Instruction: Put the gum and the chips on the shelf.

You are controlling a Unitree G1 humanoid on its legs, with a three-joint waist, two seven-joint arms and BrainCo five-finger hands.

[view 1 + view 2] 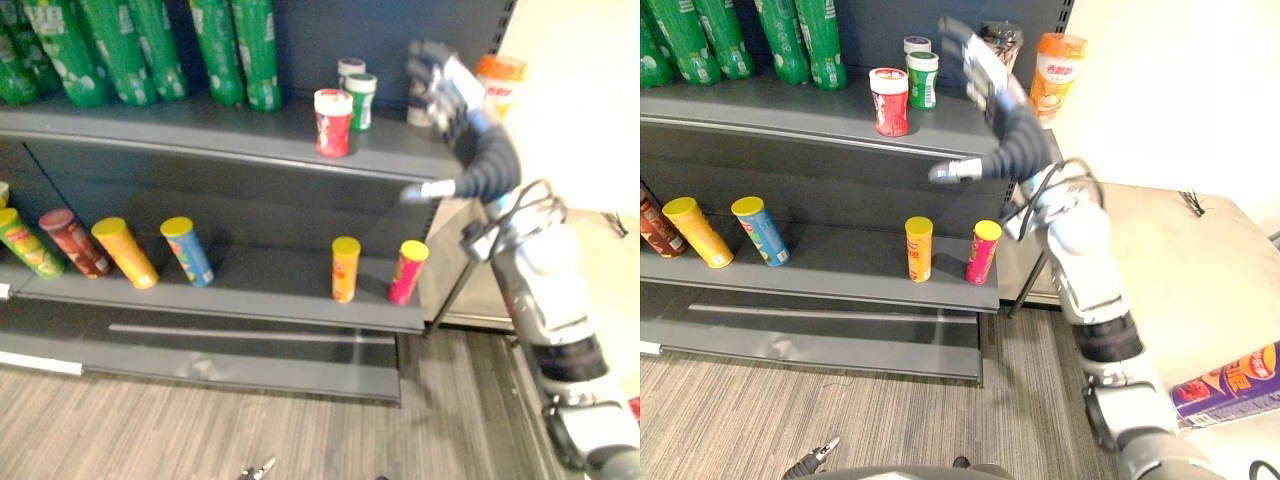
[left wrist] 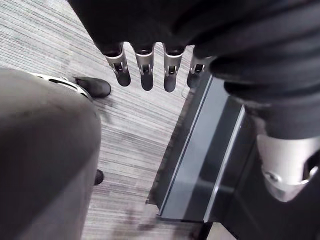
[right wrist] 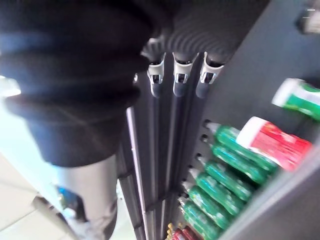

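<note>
Right robot hand [image 1: 978,62]: raised at right end of upper shelf [image 1: 790,110], fingers straight, grasping nothing.
Left robot hand [image 2: 145,65]: released, above floor [image 2: 132,125].
Red gum canister [image 1: 889,100]: upright on upper shelf, just beside green canister [image 1: 922,80].
Orange chips tube [image 1: 919,249], pink chips tube [image 1: 982,252]: standing on lower shelf [image 1: 840,272].

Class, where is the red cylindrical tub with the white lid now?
Right eye view: the red tub is on the upper grey shelf, right of the green bottles, beside a green white-lidded tub.
</note>
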